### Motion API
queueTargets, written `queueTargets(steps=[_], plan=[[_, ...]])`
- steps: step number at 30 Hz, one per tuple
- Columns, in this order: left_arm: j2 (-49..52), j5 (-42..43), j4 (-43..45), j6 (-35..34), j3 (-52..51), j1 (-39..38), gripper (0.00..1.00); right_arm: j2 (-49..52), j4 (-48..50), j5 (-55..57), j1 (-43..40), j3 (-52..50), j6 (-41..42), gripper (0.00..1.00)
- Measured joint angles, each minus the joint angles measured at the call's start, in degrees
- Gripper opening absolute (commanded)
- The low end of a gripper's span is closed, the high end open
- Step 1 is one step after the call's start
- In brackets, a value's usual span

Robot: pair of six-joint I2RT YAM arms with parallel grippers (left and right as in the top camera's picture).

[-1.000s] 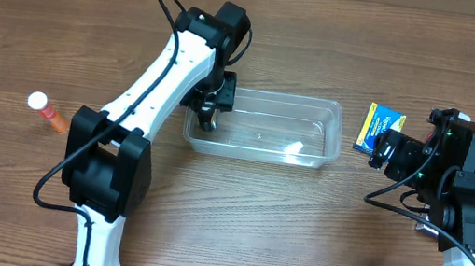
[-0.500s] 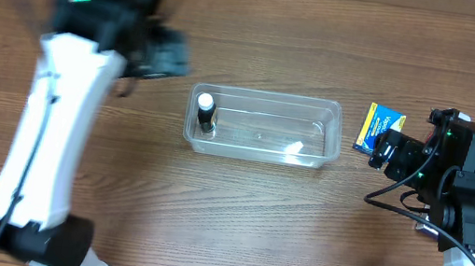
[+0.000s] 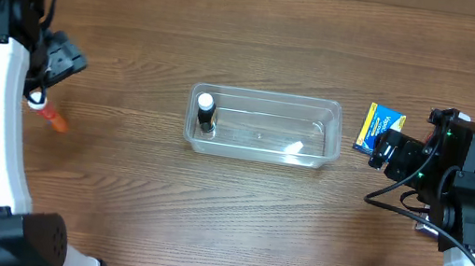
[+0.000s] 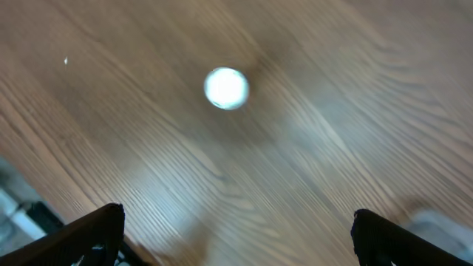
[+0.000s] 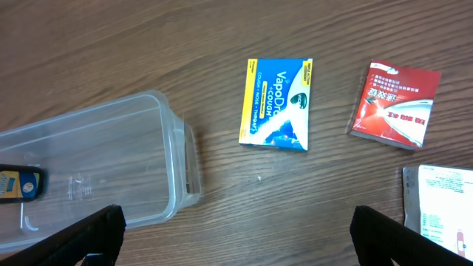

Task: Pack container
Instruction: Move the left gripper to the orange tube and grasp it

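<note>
Pickup: left gripper wide open, empty, by orange tube at left.
Centre your jaws over its white cap before descending; container sits mid-table, to the right.

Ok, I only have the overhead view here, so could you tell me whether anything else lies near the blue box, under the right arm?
Observer: Yes. The right wrist view shows a red packet lying flat beyond the blue box, on the side away from the container and not touching the box.
Operator: Thank you. Is there anything past that?
Observer: A white box sits at the frame edge, partly cut off.
Operator: And is the left gripper lined up with the orange tube?
Observer: The left wrist view is blurred, but it shows the white cap ahead of the open fingers, not between them.
</note>
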Motion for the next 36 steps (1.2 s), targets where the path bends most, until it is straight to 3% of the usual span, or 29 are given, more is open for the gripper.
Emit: queueTargets(steps=[11,18,25,36], plan=[[1.1,5.9,16.3,7.6,-14.7,11.0,1.00,0.0,0.0,0.0,0.0,0.0,0.0,1.00],[7.3,9.3,18.8,10.8,-16.1,11.8,0.99,0.0,0.0,0.0,0.0,0.0,0.0,1.00],[14.7,10.3,20.0,11.2,-16.3,11.8,0.84,0.0,-0.1,0.0,0.0,0.0,0.0,1.00],[15.1,10.3,20.2,11.9,-16.4,11.8,0.52,0.0,-0.1,0.0,0.0,0.0,0.0,1.00]])
